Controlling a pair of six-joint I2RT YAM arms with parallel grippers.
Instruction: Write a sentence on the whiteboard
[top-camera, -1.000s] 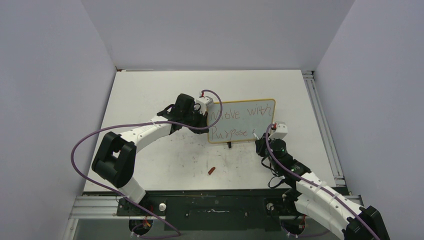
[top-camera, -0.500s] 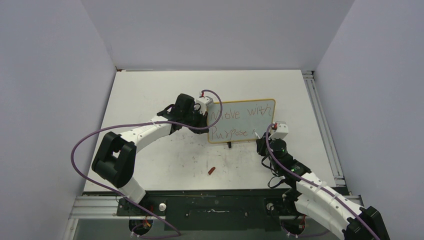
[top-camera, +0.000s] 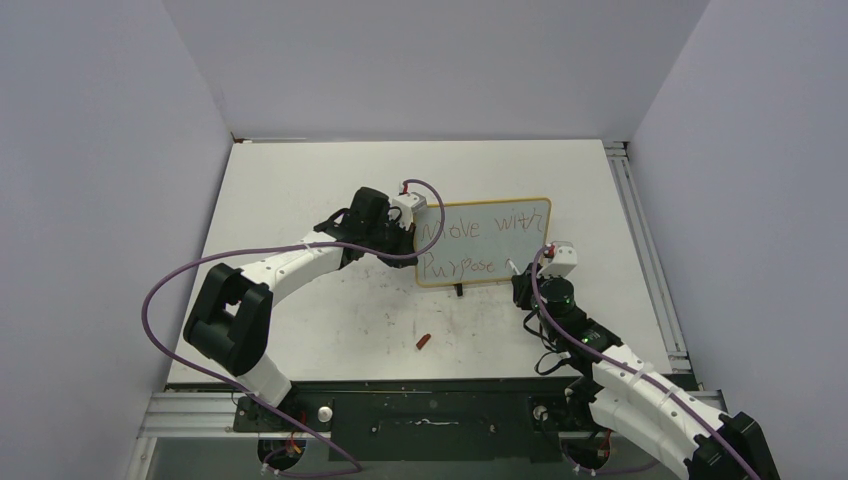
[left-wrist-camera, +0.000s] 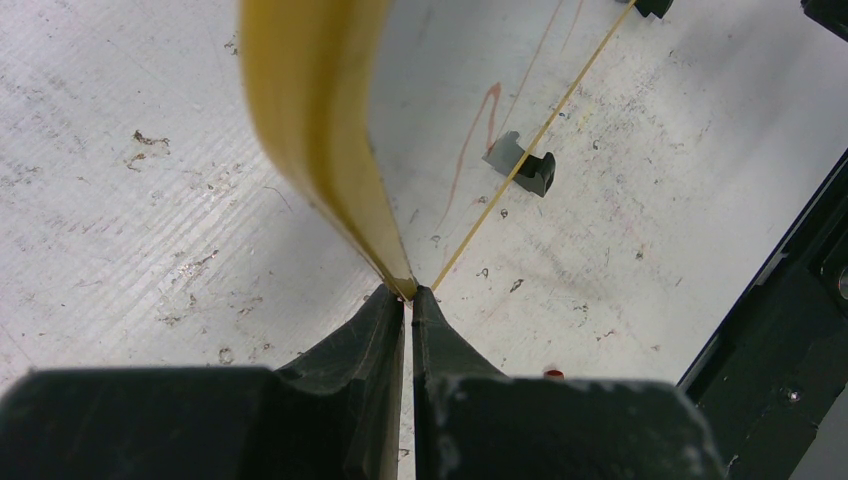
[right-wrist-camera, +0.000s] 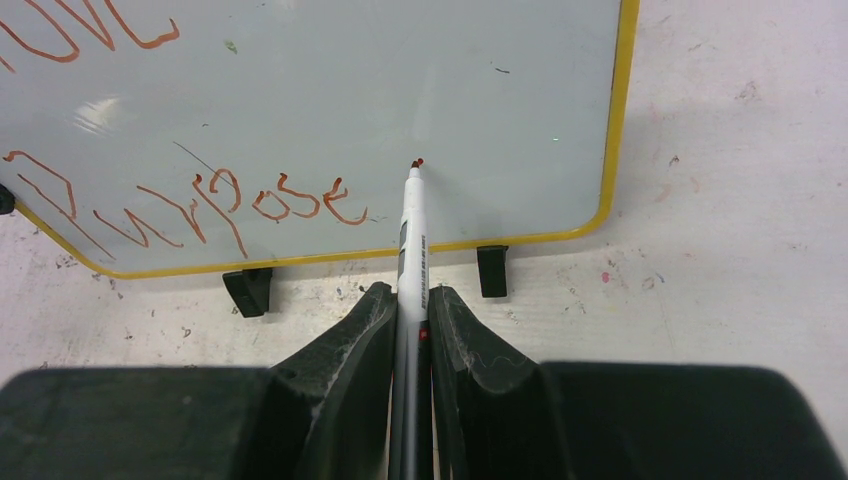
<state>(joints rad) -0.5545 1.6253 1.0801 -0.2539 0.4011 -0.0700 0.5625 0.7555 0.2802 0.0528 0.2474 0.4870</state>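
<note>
Two tools were at the whiteboard (top-camera: 484, 243), which stood on its black feet (right-wrist-camera: 248, 290) on the worktop (top-camera: 300, 180), right of the middle and between the two arms. The left tool (left-wrist-camera: 409, 300) was pinched tight on the board's yellow frame (left-wrist-camera: 320, 120) at its left edge, the jaws almost meeting around the thin rim. The right tool (right-wrist-camera: 410, 300) was clamped on a white marker (right-wrist-camera: 411, 240), gripping the barrel so that the red tip pointed at the board's face. That tip lay over the bare patch just right of the lower line of writing; whether it touched the surface could not be told. The sentence (right-wrist-camera: 200, 205) ran in thin reddish-brown letters over two lines, "Move with" above and "Purpose" below, the upper one reaching nearly to the right edge of the glossy pale face. A small red object (top-camera: 424, 341) lay on the scuffed worktop in front of the board, well apart from both tools.
</note>
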